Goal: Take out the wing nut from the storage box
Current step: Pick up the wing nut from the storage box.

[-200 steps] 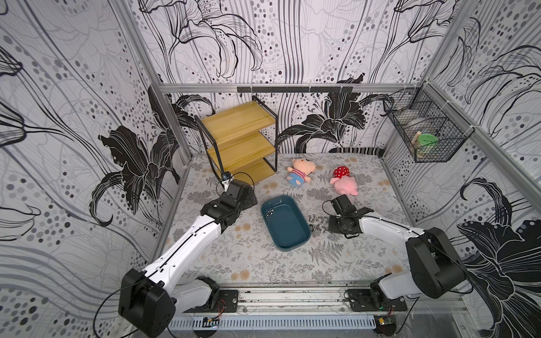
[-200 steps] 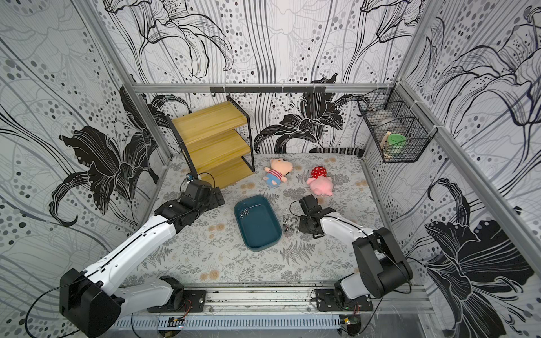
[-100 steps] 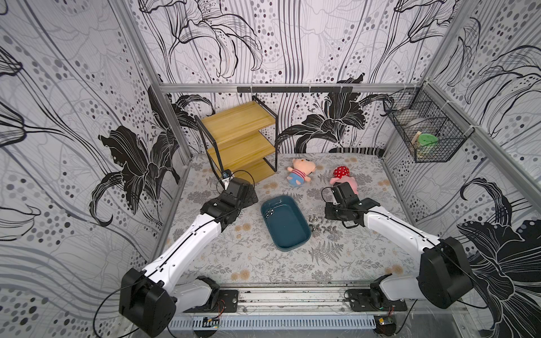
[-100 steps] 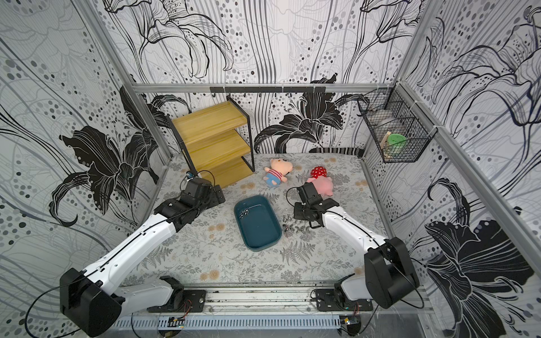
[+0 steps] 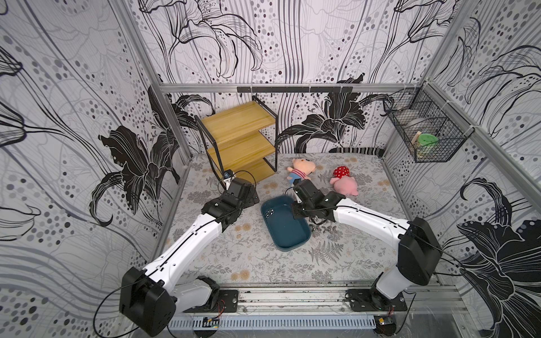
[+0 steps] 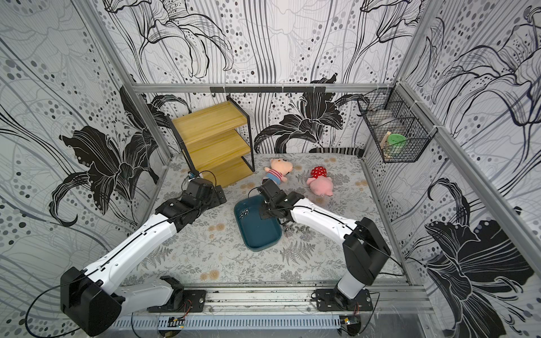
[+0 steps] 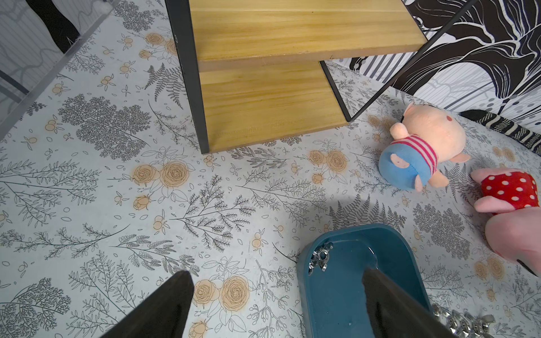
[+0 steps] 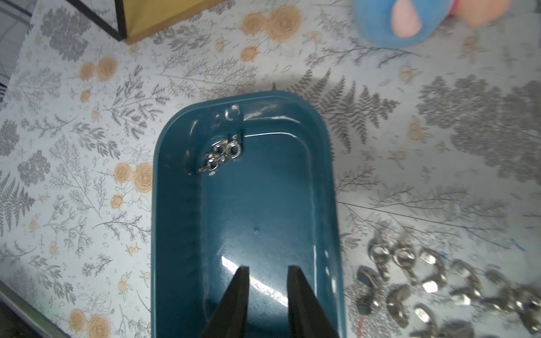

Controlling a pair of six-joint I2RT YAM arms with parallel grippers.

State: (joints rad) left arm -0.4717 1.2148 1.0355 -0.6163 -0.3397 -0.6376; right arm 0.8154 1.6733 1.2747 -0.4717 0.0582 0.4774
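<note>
Beside the right rim of the storage box (image 8: 263,204), loose nuts (image 8: 405,257) lie heaped. Over the box, the right gripper (image 8: 268,267) hangs slightly parted, gripping nothing. Its far left corner holds the wing nuts (image 8: 222,155); just beside that corner the left gripper (image 7: 275,271) gapes wide, empty.

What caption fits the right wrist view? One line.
Right tool, slightly open and empty, above the blue tray; wing nuts in its corner, more outside.

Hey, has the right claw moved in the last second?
Yes. The right claw has swung from the mat beside the storage box to above the box's inside, toward the left arm.
</note>
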